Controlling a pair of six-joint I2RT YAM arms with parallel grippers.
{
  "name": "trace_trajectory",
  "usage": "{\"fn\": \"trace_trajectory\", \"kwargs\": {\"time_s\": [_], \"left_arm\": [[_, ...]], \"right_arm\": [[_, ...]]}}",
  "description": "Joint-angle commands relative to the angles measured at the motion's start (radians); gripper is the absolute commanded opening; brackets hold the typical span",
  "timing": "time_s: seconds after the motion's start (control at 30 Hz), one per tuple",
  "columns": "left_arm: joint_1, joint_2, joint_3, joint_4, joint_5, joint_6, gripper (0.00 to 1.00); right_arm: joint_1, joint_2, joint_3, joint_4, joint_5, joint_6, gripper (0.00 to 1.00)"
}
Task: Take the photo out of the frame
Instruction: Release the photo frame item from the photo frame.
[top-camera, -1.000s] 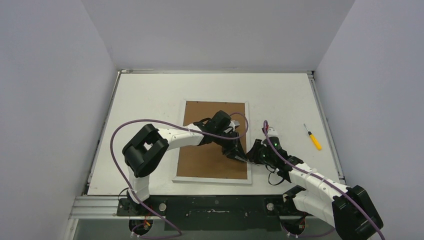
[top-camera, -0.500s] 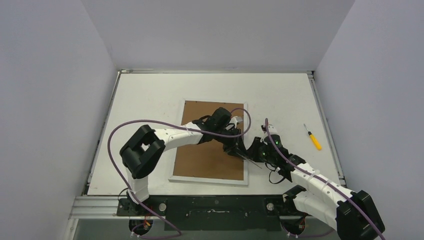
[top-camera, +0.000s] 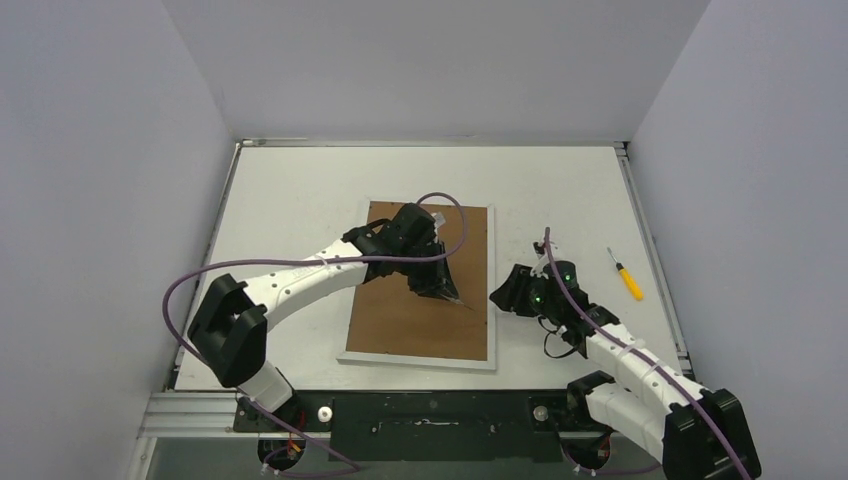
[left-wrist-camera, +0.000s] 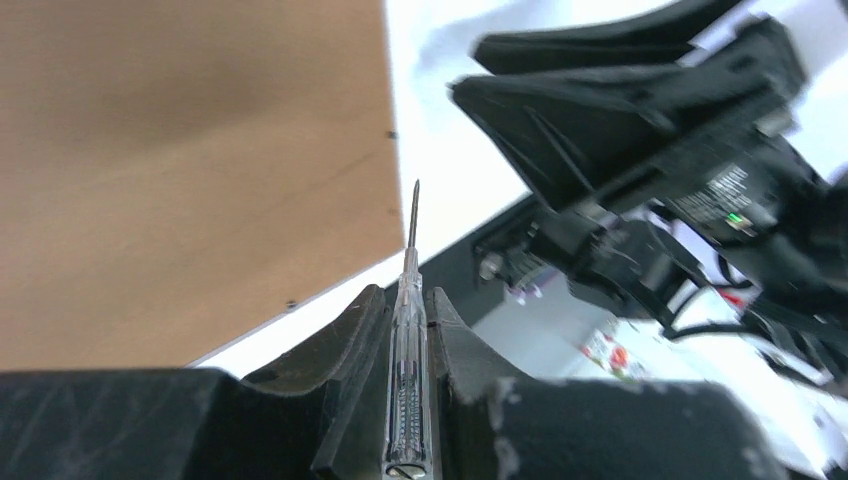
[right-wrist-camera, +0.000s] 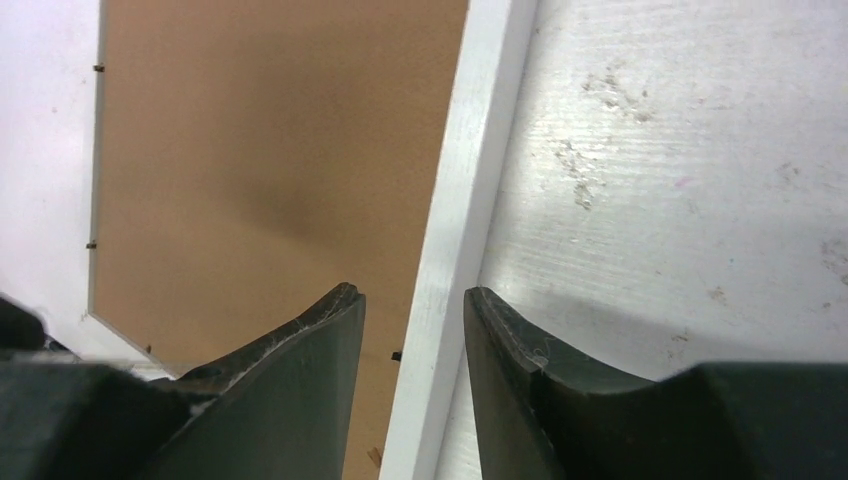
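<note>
The frame (top-camera: 491, 300) lies face down on the table, its brown back (top-camera: 400, 315) up inside a narrow white border. The photo is hidden under that back. My left gripper (top-camera: 443, 290) hovers over the back's right half, shut on a clear-handled screwdriver (left-wrist-camera: 409, 370) whose metal tip (left-wrist-camera: 415, 195) points toward the frame's right edge. My right gripper (right-wrist-camera: 412, 295) stands open just off that edge, one finger over the brown back (right-wrist-camera: 270, 150), the other over the table, the white border (right-wrist-camera: 455, 230) between them. From above, the right gripper (top-camera: 498, 296) holds nothing.
A yellow-handled screwdriver (top-camera: 629, 276) lies on the table right of the frame. Small metal tabs (right-wrist-camera: 97, 68) line the back's edges. Grey walls enclose the white table (top-camera: 300, 190) on three sides. The right arm's wrist (left-wrist-camera: 640, 110) sits close beside the left gripper.
The left gripper carried the clear screwdriver up and leftward over the back. The right gripper opened and rose a little. The frame shifted slightly left.
</note>
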Motion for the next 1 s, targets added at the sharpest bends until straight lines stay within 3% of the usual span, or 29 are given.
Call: {"fn": "trace_trajectory", "kwargs": {"time_s": [0.0, 0.17, 0.4, 0.53, 0.6, 0.73, 0.87, 0.97], "left_arm": [[-0.006, -0.073, 0.011, -0.132, -0.257, -0.008, 0.00], [0.018, -0.188, -0.029, -0.208, -0.461, -0.037, 0.00], [0.178, -0.419, -0.224, -0.136, -0.453, -0.031, 0.00], [0.189, -0.499, -0.175, -0.281, -0.662, -0.001, 0.00], [0.209, -0.523, -0.153, -0.338, -0.702, -0.002, 0.00], [0.323, -0.584, -0.201, -0.327, -0.606, 0.029, 0.00], [0.454, -0.675, -0.353, -0.137, -0.321, 0.130, 0.00], [0.493, -0.730, -0.402, -0.106, -0.293, 0.149, 0.00]], "right_arm": [[-0.013, 0.026, -0.014, 0.150, -0.078, 0.011, 0.43], [-0.014, 0.140, -0.018, 0.233, -0.096, 0.019, 0.44], [0.001, 0.263, 0.015, 0.270, -0.044, 0.028, 0.48], [0.048, 0.318, 0.026, 0.328, -0.033, 0.067, 0.40], [0.103, 0.352, 0.044, 0.357, -0.005, 0.085, 0.38], [0.181, 0.426, 0.087, 0.414, 0.030, 0.126, 0.35], [0.228, 0.505, 0.119, 0.487, 0.035, 0.156, 0.34], [0.238, 0.558, 0.166, 0.502, 0.028, 0.158, 0.35]]}}
